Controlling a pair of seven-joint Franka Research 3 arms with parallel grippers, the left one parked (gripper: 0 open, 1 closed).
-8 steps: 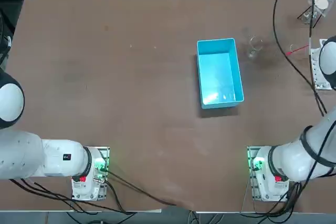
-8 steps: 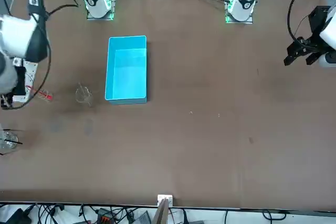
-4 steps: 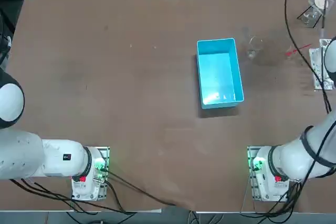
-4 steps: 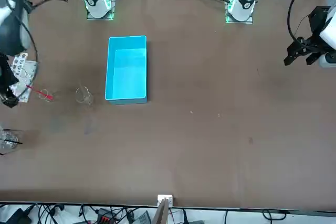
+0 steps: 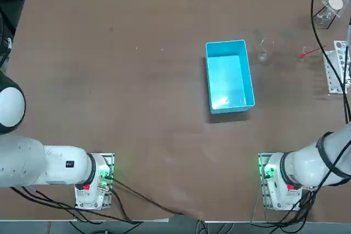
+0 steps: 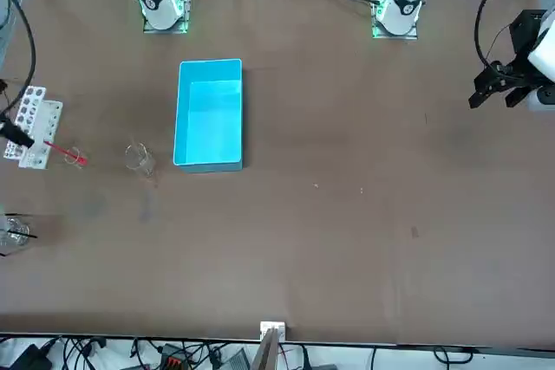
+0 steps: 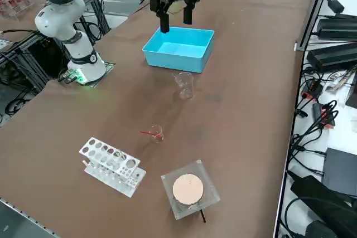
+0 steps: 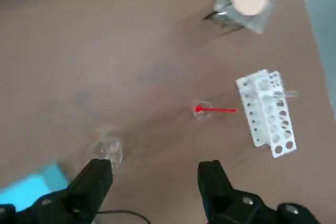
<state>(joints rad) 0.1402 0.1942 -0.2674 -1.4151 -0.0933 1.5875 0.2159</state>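
Clear glass beaker [image 7: 184, 85] faint beside blue bin [image 7: 173, 61], right gripper [image 8: 153, 176] high above, wide open, empty

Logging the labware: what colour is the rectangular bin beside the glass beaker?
Light blue bin, clearest in the top view. The right tool hangs open over the table.

Cropped at 12 o'clock of the right side view: the arm above the right gripper [image 7: 177, 25], hanging high there with fingers spread. Clipped at 3 o'clock of the top view and crossed by a black cable: the white perforated plastic tube rack [image 5: 333, 72]. Mostly cut off in the wrist view and partly masked by a finger [image 8: 92, 182]: the blue rectangular plastic bin [image 8: 29, 186]. Resting in a small clear cup: the small red-tipped object [image 7: 152, 134]. Faint and blurred: the clear glass beaker [image 8: 107, 149].
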